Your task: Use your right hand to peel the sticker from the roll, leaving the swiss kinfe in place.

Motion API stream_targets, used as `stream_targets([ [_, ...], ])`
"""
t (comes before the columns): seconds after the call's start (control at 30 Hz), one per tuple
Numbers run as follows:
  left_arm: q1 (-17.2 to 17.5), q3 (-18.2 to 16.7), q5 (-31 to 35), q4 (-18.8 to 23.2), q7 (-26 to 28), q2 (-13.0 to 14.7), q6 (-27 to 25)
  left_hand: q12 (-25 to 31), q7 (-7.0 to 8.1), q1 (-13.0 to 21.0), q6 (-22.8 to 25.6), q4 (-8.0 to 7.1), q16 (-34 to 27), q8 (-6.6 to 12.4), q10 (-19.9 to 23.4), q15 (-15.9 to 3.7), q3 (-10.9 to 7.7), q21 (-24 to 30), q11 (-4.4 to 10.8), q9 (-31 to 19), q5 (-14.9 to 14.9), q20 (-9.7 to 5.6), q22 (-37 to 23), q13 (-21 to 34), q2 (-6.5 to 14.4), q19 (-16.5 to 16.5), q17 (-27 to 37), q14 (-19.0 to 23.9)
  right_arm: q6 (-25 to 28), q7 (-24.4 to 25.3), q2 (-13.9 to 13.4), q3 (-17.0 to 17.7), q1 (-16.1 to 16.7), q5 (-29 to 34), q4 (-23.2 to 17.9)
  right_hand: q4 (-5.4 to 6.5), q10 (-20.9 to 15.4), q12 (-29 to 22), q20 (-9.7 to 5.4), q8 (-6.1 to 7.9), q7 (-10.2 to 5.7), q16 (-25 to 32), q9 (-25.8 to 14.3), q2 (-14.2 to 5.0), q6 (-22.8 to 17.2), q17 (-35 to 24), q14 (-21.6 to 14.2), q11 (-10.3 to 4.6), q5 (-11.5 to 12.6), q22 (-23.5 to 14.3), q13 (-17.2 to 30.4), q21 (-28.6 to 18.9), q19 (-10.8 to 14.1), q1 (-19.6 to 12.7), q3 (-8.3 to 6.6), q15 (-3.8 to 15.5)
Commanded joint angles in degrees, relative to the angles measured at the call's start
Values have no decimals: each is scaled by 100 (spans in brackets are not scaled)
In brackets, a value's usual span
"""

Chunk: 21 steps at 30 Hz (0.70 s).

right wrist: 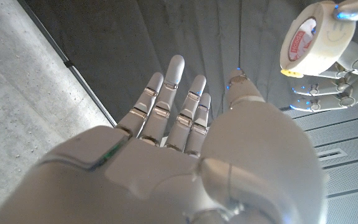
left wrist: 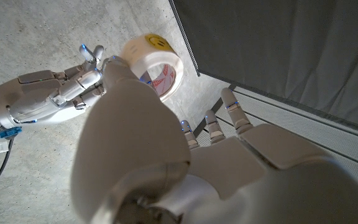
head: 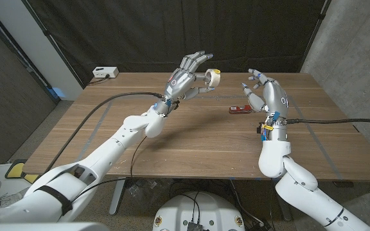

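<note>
Whitish tape roll (head: 214, 77) with yellow smiley sticker (left wrist: 154, 42), red pocket knife (head: 237, 109), brown wooden table (head: 172, 154), black curtain (head: 172, 32)

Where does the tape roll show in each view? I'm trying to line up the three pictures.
Head view: the tape roll is upper middle, held above the table by the left robot hand.
Left wrist view: the roll is upper middle, past that hand's thumb.
Right wrist view: the roll is in the upper right corner.
Shared landmark: the yellow smiley sticker on the roll's outer face.
</note>
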<state>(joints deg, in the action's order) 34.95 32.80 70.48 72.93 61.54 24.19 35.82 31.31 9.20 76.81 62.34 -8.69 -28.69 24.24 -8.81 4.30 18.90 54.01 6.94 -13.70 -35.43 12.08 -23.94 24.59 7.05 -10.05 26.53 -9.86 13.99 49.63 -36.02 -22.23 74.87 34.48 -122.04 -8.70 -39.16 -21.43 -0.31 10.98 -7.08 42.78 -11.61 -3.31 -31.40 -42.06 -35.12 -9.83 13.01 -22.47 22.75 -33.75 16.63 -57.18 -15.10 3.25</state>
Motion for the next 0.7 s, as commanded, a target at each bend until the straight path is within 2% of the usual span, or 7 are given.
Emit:
stream_targets([
  [0.03,-467,902,-1366,431,-1075,740,-141,-68,327,-31,353,-13,60,3,-91,8,49,-34,-27,-29,-10,32,48,-44,23,-1096,-38,-552,-51,327,101,-67,79,430,-61,-21,-119,-85,-38,65,-57,78,-9,4,-102,-68,-106,-19,30,-17,48,-57,8,-118,14,1009],
  [0.13,-557,1035,-1558,520,-1243,839,-113,-86,326,-35,350,-16,82,-1,-87,-1,47,-56,-14,-31,-14,32,77,-74,30,-1118,-62,-565,156,379,144,-115,83,699,-107,-34,-204,-153,-62,105,-80,104,-13,-11,-224,-119,-159,-69,45,-26,94,-93,9,-208,15,1012],
  [0.37,-733,1209,-1990,562,-1674,949,105,-124,326,-39,341,-18,128,-9,-90,-19,40,-86,46,-34,-22,32,123,-128,48,-1151,-105,-608,677,467,282,-222,75,1176,-153,-7,-724,-622,-155,194,-93,405,-28,-1,-710,-508,-533,-112,69,-62,396,-277,58,-435,151,1007],
  [0.6,-888,1299,-1960,579,-1812,978,240,-158,324,-40,336,-19,171,-15,-86,-22,34,-116,122,-38,-31,31,168,-180,66,-1184,-147,-640,1484,178,325,-357,43,1730,-246,2,-829,-781,-180,201,-106,478,-31,-34,-873,-635,-628,-121,78,-80,531,-359,83,-530,186,1008],
  [0.7,-933,1327,-1877,616,-1780,983,253,-165,323,-42,336,-20,178,-16,-81,-24,33,-123,126,-39,-33,31,179,-193,70,-1193,-157,-642,1794,-58,316,-427,24,1881,-295,2,-699,-786,-194,152,-146,406,-34,-42,-828,-627,-557,-116,84,-90,598,-392,58,-585,199,1004],
])
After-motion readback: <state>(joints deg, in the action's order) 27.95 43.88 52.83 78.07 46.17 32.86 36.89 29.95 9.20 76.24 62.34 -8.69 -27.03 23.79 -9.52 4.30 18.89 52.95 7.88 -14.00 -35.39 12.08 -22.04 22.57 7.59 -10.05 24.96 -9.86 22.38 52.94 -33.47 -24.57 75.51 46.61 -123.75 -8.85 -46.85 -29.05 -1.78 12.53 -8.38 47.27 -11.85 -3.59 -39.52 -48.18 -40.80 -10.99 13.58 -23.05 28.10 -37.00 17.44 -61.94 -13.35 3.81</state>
